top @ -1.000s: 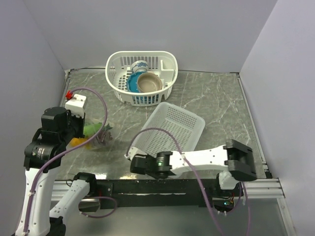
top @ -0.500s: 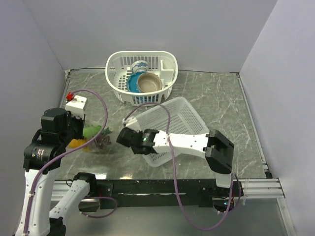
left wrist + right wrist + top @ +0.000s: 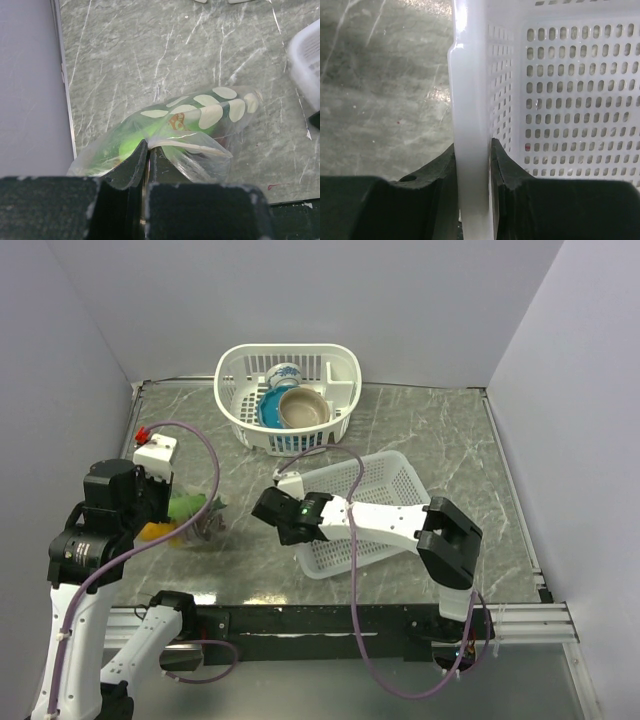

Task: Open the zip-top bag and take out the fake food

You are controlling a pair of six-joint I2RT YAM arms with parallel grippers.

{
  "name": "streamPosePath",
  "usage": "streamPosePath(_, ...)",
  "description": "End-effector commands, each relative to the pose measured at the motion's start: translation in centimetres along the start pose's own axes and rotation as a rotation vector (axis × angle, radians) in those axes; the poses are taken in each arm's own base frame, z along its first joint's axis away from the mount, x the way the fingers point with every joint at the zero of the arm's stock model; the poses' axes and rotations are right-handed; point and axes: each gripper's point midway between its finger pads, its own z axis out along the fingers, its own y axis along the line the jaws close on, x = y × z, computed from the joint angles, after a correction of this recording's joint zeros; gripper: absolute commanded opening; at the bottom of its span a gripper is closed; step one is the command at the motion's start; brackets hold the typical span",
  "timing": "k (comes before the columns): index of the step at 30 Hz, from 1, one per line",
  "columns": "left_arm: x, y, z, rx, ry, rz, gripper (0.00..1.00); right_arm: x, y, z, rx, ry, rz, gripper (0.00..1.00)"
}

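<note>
The left end effector (image 3: 146, 150) is pinched shut on the zip-top bag (image 3: 210, 112), which bulges just ahead of it with green fake food (image 3: 122, 146) inside. The right end effector (image 3: 472, 150) clamps the white mesh basket (image 3: 570, 100) by its rim. Only the overhead view shows, beyond it, a round basket (image 3: 340, 368) holding a blue bowl (image 3: 268, 412) and a brown bowl (image 3: 304, 408), and bare worktop (image 3: 450, 440) to its right.

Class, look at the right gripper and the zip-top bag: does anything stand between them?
Nothing lies on the table between them. But the right gripper is clamped on the rim of the white mesh basket, so its jaws are occupied. The left gripper pinches the zip-top bag.
</note>
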Motion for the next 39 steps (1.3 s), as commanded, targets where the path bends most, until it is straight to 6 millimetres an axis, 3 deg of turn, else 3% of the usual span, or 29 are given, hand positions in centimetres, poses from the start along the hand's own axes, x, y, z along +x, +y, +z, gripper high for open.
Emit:
streamPosePath(1, -2.3, 0.3, -0.9, -0.001, -0.086, 0.006, 0.01, -2.0, 6.4, -1.5, -0.234, -0.027, 0.197, 0.63)
streamPosePath(2, -2.1, 0.2, -0.9, 0.003, -0.08, 0.007, 0.01, -3.4, 6.7, -2.6, -0.253, -0.064, 0.193, 0.76)
streamPosePath(3, -2.0, 0.1, -0.9, 0.008, -0.078, 0.007, 0.01, -4.2, 6.5, -3.2, -0.252, -0.095, 0.15, 0.98)
streamPosePath(4, -2.0, -0.1, -1.0, 0.02, -0.079, 0.014, 0.01, -5.1, 6.7, -3.9, -0.268, -0.125, 0.128, 1.0)
streamPosePath(9, -1.4, -1.1, -0.7, 0.078, -0.068, 0.043, 0.04, -10.4, 6.9, -10.9, -0.421, -0.378, -0.1, 1.0)
streamPosePath(12, -1.2, -2.0, -0.4, 0.132, -0.061, 0.064, 0.06, -12.2, 6.9, -14.7, -0.514, -0.541, -0.237, 1.0)
streamPosePath(18, -1.5, -4.5, -1.0, 0.287, -0.077, 0.116, 0.12, -13.4, 7.8, -21.1, -0.697, -0.815, -0.475, 1.0)
streamPosePath(21, -1.9, -5.3, -1.1, 0.345, -0.074, 0.14, 0.16, -13.3, 8.6, -23.1, -0.772, -0.886, -0.57, 1.0)
streamPosePath(25, -2.2, -7.4, -1.2, 0.486, -0.053, 0.157, 0.29, -12.1, 10.7, -24.2, -0.885, -0.863, -0.666, 1.0)
streamPosePath(29, -2.1, -7.7, -0.3, 0.507, -0.031, 0.145, 0.32, -10.6, 12.0, -22.8, -0.9, -0.815, -0.725, 1.0)
streamPosePath(33, -1.3, -7.7, 0.4, 0.497, -0.014, 0.137, 0.31, -9.3, 11.4, -19.2, -0.814, -0.724, -0.758, 1.0)
streamPosePath(35, -0.2, -7.7, 0.7, 0.497, 0.014, 0.152, 0.31, -8.4, 10.9, -18.6, -0.812, -0.699, -0.774, 1.0)
streamPosePath(39, 2.7, -7.1, 2.0, 0.447, 0.059, 0.193, 0.34, -4.0, 10.0, -18.8, -0.838, -0.604, -0.813, 1.0)
